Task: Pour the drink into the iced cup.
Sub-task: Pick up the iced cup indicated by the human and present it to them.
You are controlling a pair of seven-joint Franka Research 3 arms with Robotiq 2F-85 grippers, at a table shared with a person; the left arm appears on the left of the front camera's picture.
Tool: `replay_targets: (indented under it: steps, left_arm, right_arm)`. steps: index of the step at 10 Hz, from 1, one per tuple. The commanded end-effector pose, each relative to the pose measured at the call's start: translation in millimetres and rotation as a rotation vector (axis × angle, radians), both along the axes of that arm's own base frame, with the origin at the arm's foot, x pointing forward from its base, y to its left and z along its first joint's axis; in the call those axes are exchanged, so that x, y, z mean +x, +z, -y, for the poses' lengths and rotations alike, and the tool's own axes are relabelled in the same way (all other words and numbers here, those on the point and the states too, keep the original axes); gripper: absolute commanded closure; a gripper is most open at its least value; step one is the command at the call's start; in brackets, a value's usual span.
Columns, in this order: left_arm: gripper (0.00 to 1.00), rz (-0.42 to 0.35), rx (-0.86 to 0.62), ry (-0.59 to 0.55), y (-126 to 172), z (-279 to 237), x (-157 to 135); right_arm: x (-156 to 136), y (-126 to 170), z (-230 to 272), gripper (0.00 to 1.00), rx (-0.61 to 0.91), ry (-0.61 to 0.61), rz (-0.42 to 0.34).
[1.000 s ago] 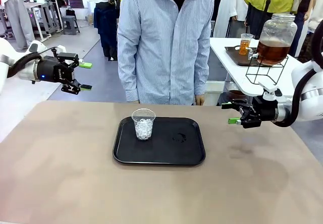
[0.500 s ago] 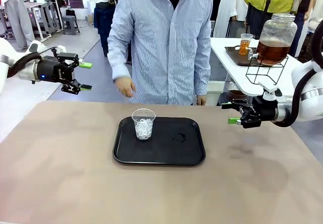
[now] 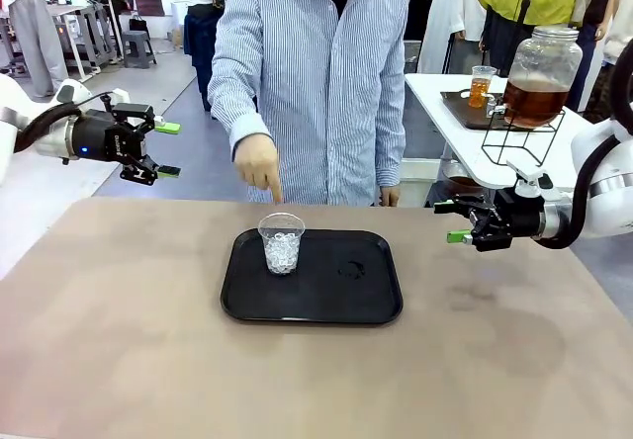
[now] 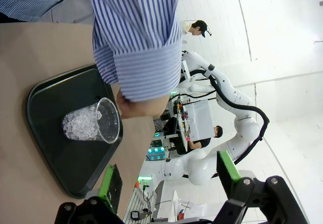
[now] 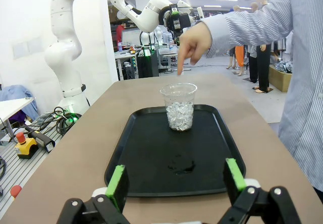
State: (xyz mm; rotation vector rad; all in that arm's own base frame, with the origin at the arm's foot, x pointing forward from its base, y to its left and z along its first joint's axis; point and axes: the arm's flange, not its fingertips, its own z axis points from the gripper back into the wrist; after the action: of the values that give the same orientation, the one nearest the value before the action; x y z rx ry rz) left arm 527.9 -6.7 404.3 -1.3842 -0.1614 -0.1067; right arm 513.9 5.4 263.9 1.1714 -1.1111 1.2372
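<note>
Front view, person's hand (image 3: pixel 259 162) pointing down above iced cup (image 3: pixel 282 242) on black tray (image 3: pixel 336 301), left gripper (image 3: pixel 168 149) and right gripper (image 3: pixel 451 220) hovering, fingers apart, empty.

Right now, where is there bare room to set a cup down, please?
Free: the right half of the tray, beside the iced cup, and the table around it. Crowded: by the cup, where the person's hand points.
</note>
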Motion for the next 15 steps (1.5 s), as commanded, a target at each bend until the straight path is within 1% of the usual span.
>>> replay_targets:
  steps: [1,12,14,15]
  left_arm:
    - [0.00,0.007,0.002,0.002,1.0,0.0,-1.1]
    - [0.00,0.000,0.000,0.000,0.0,0.0,0.0]
    - [0.00,0.254,0.023,-0.072,2.0,0.4,-0.4]
    - [0.00,0.381,0.051,-0.090,-0.3,0.4,-2.3]
  right_arm:
    - [1.4,2.9,-1.2,0.00,0.004,0.006,0.006]
    - [1.4,2.9,-1.2,0.00,0.004,0.006,0.006]
    - [1.4,2.9,-1.2,0.00,0.004,0.006,0.006]
    - [1.4,2.9,-1.2,0.00,0.004,0.006,0.006]
